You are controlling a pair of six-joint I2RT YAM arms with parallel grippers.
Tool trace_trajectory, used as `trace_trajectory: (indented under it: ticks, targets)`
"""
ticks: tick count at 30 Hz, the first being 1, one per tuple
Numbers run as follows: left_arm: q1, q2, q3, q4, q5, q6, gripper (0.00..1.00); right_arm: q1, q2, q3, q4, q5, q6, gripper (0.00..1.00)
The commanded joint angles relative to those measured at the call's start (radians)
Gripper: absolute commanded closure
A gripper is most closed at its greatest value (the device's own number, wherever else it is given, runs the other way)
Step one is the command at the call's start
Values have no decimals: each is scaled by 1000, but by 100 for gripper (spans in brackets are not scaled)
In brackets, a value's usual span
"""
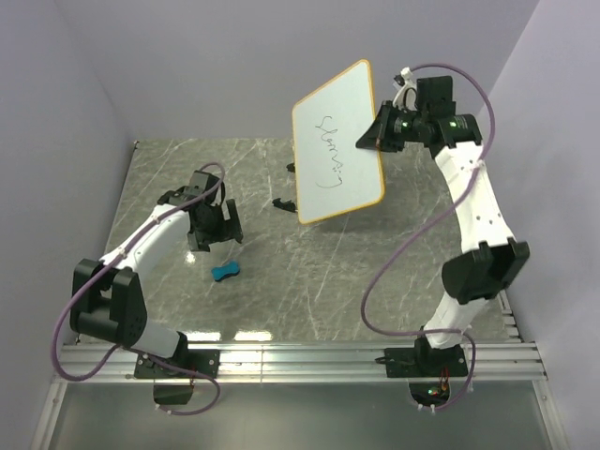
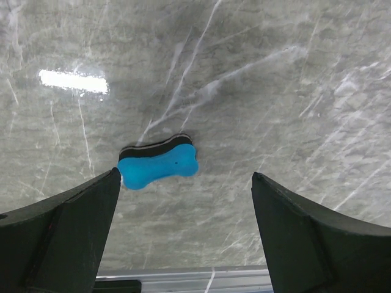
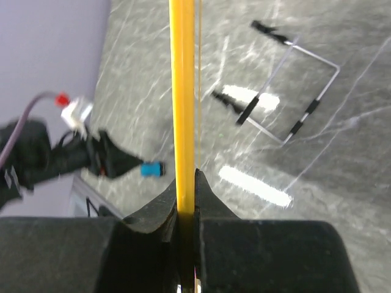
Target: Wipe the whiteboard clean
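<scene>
Step in hand, as judged: pick-up of the eraser, w/ wiping not yet begun.

The whiteboard [image 1: 337, 141] was held clear of the table [image 1: 375, 281] by the R gripper [image 1: 368, 141], its jaws clamped on one edge of the board. In the R wrist view the orange-yellow frame was seen edge-on, pinched btwn the fingers. The board was raised and tilted at the far right of the workspace, w/ its white face turned toward the L arm. Black scribbles [image 1: 331, 150] were seen on that face, none wiped.

The L gripper [image 1: 216, 228] was hung over the table w/ jaws wide apart and nothing held. The blue eraser [image 2: 159, 163] was seen lying on the table below the spread fingers, nearer one finger than the other. No contact was seen.

Next move, as judged: the L gripper would need to be lowered and centred over the eraser, and the jaws closed across its narrow waist. The black pad layer would have to be left free to face the board. A firm hold by the R gripper would be called for, since the board was gripped at one edge only and could be twisted under wiping pressure.

Count: 1 whiteboard, 1 patch of scribbles, 1 eraser, 2 grippers, 1 wire stand [image 3: 293, 91] on the table.
</scene>
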Motion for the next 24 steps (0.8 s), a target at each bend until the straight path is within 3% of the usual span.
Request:
trace_trajectory:
  ticks: [1,10,17,24]
  targets:
    - [-20,58,46,-27,-31,40,6,0,72,78,65,-17,113,100]
    - [-144,121,38,-120,-129,22,9,1,138,66,104,-80,163,100]
    - [-169,158,7,-120,-187,10,13,-2,141,-18,183,-118,203,100]
    - [-172,216,34,-108,-223,88,13,0,239,113,78,-146,156,100]
